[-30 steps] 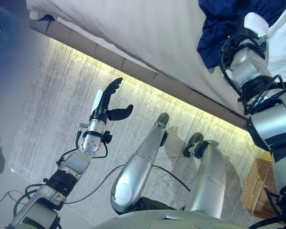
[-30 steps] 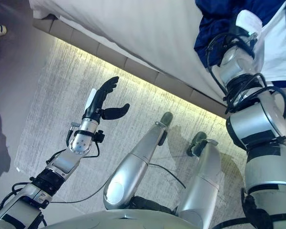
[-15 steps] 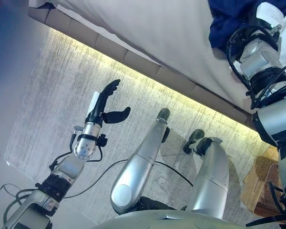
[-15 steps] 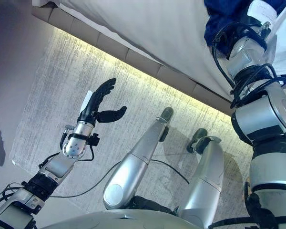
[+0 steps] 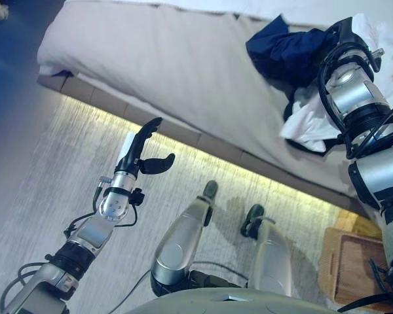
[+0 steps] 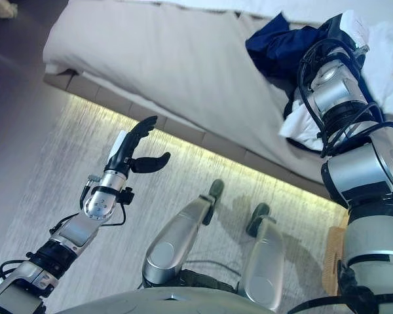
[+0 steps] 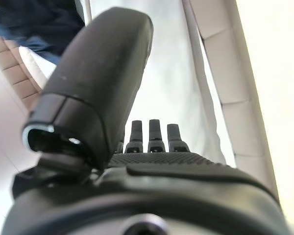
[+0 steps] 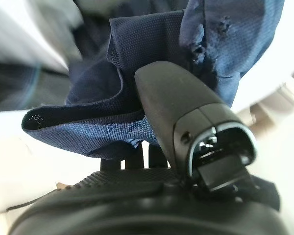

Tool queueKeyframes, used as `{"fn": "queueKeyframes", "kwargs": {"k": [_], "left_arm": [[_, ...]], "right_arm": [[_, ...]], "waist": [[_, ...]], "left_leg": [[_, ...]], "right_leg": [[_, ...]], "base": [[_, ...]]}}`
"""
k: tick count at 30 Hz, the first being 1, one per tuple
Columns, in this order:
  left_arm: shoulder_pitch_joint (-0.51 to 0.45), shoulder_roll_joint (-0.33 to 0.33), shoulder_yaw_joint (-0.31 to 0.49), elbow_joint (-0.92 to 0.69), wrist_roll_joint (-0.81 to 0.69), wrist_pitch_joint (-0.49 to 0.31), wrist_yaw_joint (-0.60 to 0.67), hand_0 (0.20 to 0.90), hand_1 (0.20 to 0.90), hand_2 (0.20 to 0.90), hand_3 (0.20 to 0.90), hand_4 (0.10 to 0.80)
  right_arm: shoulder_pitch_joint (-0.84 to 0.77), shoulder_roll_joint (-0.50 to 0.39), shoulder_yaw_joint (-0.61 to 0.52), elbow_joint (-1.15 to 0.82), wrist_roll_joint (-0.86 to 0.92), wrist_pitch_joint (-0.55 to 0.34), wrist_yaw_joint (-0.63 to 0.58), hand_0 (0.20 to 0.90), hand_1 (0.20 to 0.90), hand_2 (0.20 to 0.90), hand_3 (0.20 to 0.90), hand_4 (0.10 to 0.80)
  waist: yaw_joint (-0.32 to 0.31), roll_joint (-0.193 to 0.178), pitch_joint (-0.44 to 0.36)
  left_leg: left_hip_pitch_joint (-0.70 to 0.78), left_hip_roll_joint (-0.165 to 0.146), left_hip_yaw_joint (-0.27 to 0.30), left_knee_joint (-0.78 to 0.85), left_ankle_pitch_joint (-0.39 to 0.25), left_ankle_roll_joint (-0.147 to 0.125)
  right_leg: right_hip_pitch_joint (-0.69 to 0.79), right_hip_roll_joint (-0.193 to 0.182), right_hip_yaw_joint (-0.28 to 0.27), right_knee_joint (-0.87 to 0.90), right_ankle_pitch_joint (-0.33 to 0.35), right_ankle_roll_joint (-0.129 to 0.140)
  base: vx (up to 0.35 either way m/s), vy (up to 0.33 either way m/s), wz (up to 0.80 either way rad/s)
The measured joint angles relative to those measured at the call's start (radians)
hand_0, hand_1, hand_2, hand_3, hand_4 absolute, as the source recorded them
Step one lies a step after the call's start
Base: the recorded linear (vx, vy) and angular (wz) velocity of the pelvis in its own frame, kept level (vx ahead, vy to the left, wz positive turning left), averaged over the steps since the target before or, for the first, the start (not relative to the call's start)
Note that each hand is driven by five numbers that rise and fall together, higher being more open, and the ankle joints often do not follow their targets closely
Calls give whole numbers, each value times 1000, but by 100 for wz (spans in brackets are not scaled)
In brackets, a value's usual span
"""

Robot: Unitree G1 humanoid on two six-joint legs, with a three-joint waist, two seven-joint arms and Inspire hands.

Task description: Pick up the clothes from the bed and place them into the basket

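Observation:
A crumpled navy garment [image 5: 285,52] hangs above the grey bed [image 5: 170,72], with a white garment [image 5: 308,121] beside it near the bed's edge. My right hand [image 5: 348,36] grips and lifts the navy garment at the far right. In the right wrist view the navy cloth [image 8: 137,88] drapes over the hand, beside its thumb [image 8: 186,112]. My left hand [image 5: 139,145] is held up open over the rug, short of the bed's edge and holding nothing. The wicker basket [image 5: 350,265] stands on the floor at the lower right.
A light strip runs under the bed's padded base [image 5: 183,131]. A pale textured rug [image 5: 59,176] covers the floor in front of the bed. More white cloth [image 6: 390,59] lies on the bed at the far right. A pale shoe [image 6: 0,8] shows at the top left.
The camera has tilted up, so more of the bed and the white garment show. My right hand has gripped and lifted the navy garment. The left hand holds the same open pose.

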Motion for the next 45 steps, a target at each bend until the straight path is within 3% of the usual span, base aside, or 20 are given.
{"fn": "queueKeyframes", "kwargs": {"k": [2,3,9,17,21,22,23,24,25,26,27,28,33,35,36,37,39,41,45], "left_arm": [[-4,5,0,51,0,33,-17,900,900,900,900,800],[0,5,0,72,1,46,-27,900,900,900,900,800],[-3,-7,-1,129,1,79,-71,900,900,900,900,800],[-30,-33,-5,206,-5,88,-132,900,900,900,900,800],[-66,-59,-10,227,-16,88,-144,900,900,900,900,800],[-69,-66,-11,232,-22,88,-148,900,900,900,900,800],[-70,-80,-11,241,-26,88,-148,900,900,900,900,800],[-65,-84,-17,243,-37,87,-146,900,900,900,900,800],[-63,-88,-30,245,-50,87,-143,900,900,900,900,800],[-61,-92,-31,246,-62,87,-133,900,900,900,900,800],[-61,-90,-20,261,-78,88,-120,900,900,900,900,800],[-62,-91,-10,272,-97,97,-116,900,900,900,900,800],[-79,-98,-5,272,-110,95,-125,900,900,900,900,800],[-70,-92,6,273,-110,95,-117,900,900,900,900,800],[-61,-82,11,273,-110,95,-101,900,900,900,900,800],[-50,-62,16,273,-111,98,-86,900,900,900,900,800],[-46,-62,43,267,-111,99,-89,900,900,900,900,800],[-47,-71,77,251,-117,97,-87,900,900,900,900,800],[-40,-122,87,253,-146,106,-92,900,900,900,900,800]], "right_arm": [[-2,-36,-8,-51,35,-10,0,300,300,300,200,100],[-2,-57,-18,-80,63,-20,2,300,300,300,200,100],[-29,-184,-53,-141,150,-29,8,300,300,300,200,100],[-30,-272,-109,-162,197,-20,29,300,300,300,200,100],[-34,-341,-109,-161,200,-19,27,300,300,300,200,100],[-38,-355,-107,-157,203,-19,26,300,300,300,200,100],[-39,-366,-104,-154,222,-19,25,300,300,300,200,100],[-36,-368,-107,-155,244,-20,25,300,300,300,200,100],[-38,-372,-116,-159,260,-23,25,300,300,300,200,100],[-34,-372,-121,-176,264,-31,17,300,300,300,200,100],[6,-372,-122,-206,285,-39,10,300,300,300,200,100],[48,-372,-139,-232,301,-37,4,300,300,300,200,100],[251,-372,-349,-250,295,-29,-76,300,300,300,200,100],[301,-364,-358,-254,293,-20,-77,300,300,300,200,100],[321,-346,-358,-252,294,-19,-75,300,300,300,200,100],[328,-310,-359,-252,296,-17,-70,300,300,300,200,100],[352,-296,-365,-253,297,-19,-60,300,300,300,200,100],[398,-293,-396,-253,296,-21,-60,300,300,300,200,100],[482,-288,-396,-253,296,-15,-41,300,300,300,200,100]], "waist": [[-11,-30,-23],[-17,-41,-30],[-67,-57,-60],[-166,-94,-142],[-211,-106,-154],[-217,-109,-154],[-222,-123,-154],[-221,-135,-166],[-221,-115,-186],[-219,-80,-194],[-225,-94,-193],[-252,-105,-196],[-307,-108,-197],[-314,-107,-197],[-300,-107,-197],[-286,-107,-197],[-288,-103,-198],[-279,-115,-200],[-297,-89,-207]], "left_leg": [[68,15,5,-70,23,4],[107,21,6,-107,41,-7],[251,39,20,-211,51,-13],[399,67,92,-331,51,-14],[422,73,118,-350,51,-13],[418,71,131,-322,51,-13],[363,61,137,-193,34,-9],[345,37,96,-236,-26,26],[374,40,43,-367,9,33],[386,78,20,-376,90,29],[405,84,31,-377,68,27],[407,84,45,-377,68,26],[438,82,89,-397,67,25],[447,87,131,-407,66,24],[445,97,176,-407,66,24],[439,112,234,-396,63,23],[441,119,261,-395,42,18],[446,103,295,-400,10,11],[438,107,295,-395,12,9]], "right_leg": [[71,23,1,-90,67,11],[114,33,1,-139,82,18],[292,66,5,-337,145,26],[453,107,92,-564,253,38],[466,119,121,-592,266,35],[464,118,149,-592,278,22],[462,96,182,-592,309,6],[450,81,226,-589,315,0],[432,106,252,-589,314,1],[429,150,289,-591,309,8],[436,152,333,-590,295,27],[432,150,337,-584,295,28],[417,145,332,-556,292,34],[387,152,316,-544,304,54],[362,165,275,-526,321,80],[317,186,235,-503,354,83],[311,182,197,-525,352,77],[317,166,163,-562,295,25],[320,178,176,-591,319,4]], "base": [[63,-6,-15],[76,-15,-17],[38,-13,-12],[-55,-17,-32],[-60,27,-30],[-29,66,-55],[-11,76,-79],[7,81,-92],[12,66,-107],[-9,64,-120],[-32,67,-101],[-48,57,-60],[-70,7,-30],[-181,-44,-70],[-176,-79,-128],[-201,-134,-147],[-34,-129,-86],[61,-115,-43],[10,-77,-17]]}}
